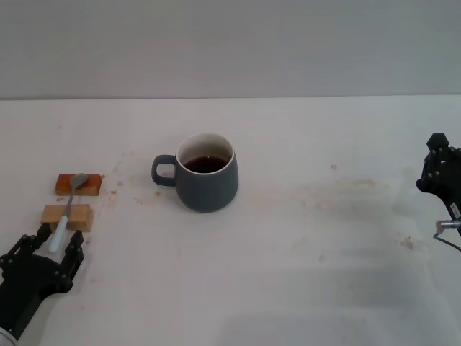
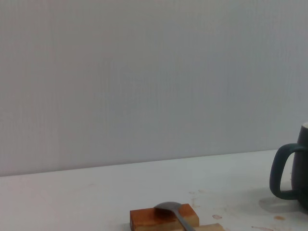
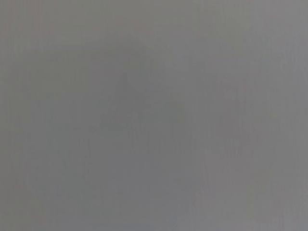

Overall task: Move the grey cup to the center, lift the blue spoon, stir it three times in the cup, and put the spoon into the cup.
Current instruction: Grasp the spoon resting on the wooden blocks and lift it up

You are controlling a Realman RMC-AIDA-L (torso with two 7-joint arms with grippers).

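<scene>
White desk (image 1: pixel 302 288) carries the grey cup (image 1: pixel 207 180) near centre; the left end effector (image 1: pixel 49 249), spread around the blue spoon (image 1: pixel 66 215) handle bridging two wooden blocks (image 1: pixel 68 216), could tip it off.

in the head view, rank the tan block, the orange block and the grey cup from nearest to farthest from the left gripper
Measured from the left gripper, low at the robot's left:
1. The tan block, just beyond the fingers, under the blue spoon handle.
2. The orange block, one step farther back, under the spoon's bowl.
3. The grey cup, well off toward the table's middle.
</scene>
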